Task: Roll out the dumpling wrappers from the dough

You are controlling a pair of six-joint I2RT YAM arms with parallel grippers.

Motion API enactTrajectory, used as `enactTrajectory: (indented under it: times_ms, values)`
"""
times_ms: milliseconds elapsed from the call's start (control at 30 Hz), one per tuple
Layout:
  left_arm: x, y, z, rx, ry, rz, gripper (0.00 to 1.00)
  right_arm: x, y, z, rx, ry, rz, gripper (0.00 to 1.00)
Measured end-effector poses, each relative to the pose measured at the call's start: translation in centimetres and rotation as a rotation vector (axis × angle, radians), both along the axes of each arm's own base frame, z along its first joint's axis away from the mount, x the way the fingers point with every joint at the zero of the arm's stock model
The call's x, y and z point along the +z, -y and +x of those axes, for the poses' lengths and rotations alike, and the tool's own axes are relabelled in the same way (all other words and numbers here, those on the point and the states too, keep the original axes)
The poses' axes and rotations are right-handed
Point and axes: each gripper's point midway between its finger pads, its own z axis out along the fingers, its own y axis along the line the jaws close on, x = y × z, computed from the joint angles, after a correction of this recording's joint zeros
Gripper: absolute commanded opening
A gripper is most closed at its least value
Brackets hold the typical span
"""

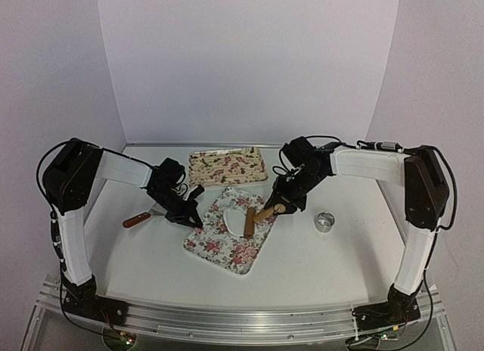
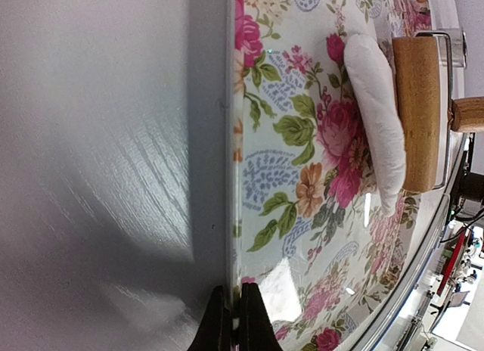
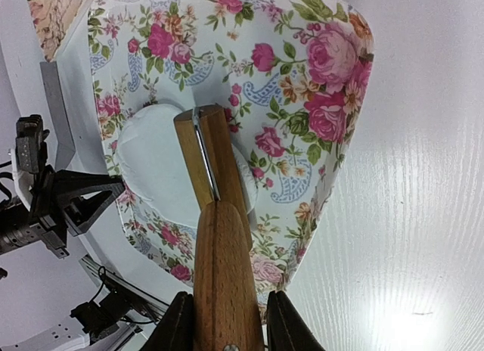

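Observation:
A white dough lump (image 1: 233,218) lies flattened on the near flowered tray (image 1: 227,253); it also shows in the left wrist view (image 2: 374,116) and in the right wrist view (image 3: 155,173). My right gripper (image 3: 225,328) is shut on the wooden handle of a small roller (image 1: 257,216), whose wooden barrel (image 3: 206,150) rests on the dough. My left gripper (image 2: 234,317) is shut on the left rim of the near tray (image 2: 236,177). No round wrapper disc shows.
A second flowered tray (image 1: 228,166) lies at the back. A wooden-handled metal scraper (image 1: 144,216) lies left of the near tray. A small metal ring (image 1: 325,222) stands to the right on the white table.

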Motion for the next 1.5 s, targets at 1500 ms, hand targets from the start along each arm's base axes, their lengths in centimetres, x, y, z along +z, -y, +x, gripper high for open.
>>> enactTrajectory:
  times_ms: [1500]
  values:
    - [-0.1, -0.8, 0.4, 0.033, 0.014, 0.037, 0.0, -1.0, -2.4, 0.9, 0.029, 0.009, 0.104, 0.0]
